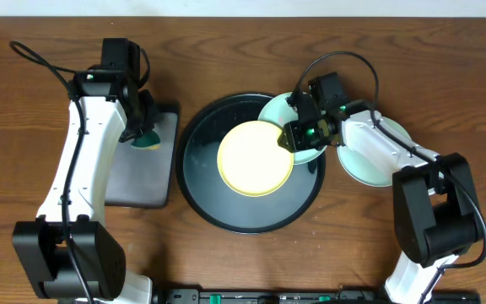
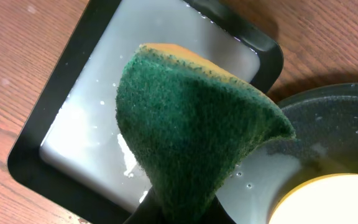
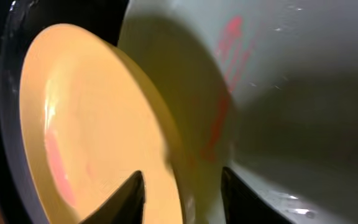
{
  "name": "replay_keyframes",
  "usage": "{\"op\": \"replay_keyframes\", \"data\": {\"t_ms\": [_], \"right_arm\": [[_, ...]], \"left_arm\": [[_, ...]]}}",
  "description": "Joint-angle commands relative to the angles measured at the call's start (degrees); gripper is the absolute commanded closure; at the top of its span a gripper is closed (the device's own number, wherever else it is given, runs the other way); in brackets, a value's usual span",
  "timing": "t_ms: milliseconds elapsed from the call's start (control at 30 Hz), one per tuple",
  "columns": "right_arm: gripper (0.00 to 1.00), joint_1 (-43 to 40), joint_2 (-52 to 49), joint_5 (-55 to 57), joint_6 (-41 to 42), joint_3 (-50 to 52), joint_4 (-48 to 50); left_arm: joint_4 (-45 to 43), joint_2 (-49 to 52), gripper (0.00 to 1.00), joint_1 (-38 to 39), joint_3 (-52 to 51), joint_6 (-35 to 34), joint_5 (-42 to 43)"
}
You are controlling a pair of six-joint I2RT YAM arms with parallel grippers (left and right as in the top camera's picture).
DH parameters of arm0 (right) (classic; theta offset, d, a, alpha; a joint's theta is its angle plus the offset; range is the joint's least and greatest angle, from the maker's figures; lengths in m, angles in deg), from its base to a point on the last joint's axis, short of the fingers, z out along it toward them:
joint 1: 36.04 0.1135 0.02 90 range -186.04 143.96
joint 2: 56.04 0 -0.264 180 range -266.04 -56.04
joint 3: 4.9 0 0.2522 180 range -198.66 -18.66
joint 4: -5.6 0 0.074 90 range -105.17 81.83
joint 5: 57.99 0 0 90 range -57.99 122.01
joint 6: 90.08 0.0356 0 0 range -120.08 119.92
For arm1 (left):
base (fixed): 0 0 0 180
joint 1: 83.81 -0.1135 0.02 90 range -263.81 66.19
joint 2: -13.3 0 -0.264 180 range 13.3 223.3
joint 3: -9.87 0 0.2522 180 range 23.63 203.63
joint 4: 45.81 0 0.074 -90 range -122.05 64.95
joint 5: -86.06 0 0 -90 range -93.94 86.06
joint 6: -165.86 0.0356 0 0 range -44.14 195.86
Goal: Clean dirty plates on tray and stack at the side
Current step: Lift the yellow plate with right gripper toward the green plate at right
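meanwhile left gripper (image 1: pixel 144 135) pinches sponge (image 2: pixel 191 124) over grey tray (image 2: pixel 27 164); right gripper (image 3: pixel 182 186) parted astride yellow plate (image 1: pixel 256 158).

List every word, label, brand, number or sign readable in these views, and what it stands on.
None: no view shows readable text.
The red streaks on the pale mint round plastic plate look like smears, not lettering.
The green scouring sponge shows no print.

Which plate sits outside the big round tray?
The mint plate farthest right, on wood; the yellow plate and other mint plate sit on the tray.
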Motion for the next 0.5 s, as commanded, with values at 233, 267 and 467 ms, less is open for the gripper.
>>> {"op": "replay_keyframes", "data": {"t_ms": [233, 267, 467], "right_arm": [[0.87, 0.59, -1.84, -1.7, -0.2, -0.52, -0.2], [0.91, 0.61, -1.84, -1.68, -0.07, -0.52, -0.2], [0.99, 0.57, -1.38, -1.84, 0.35, -0.92, -0.02]], "left_arm": [[-0.48, -0.09, 0.92, -0.11, 0.81, 0.74, -0.7], [-0.48, -0.09, 0.92, -0.11, 0.81, 0.76, -0.7], [-0.5, -0.09, 0.92, -0.11, 0.81, 0.76, -0.72]]}}
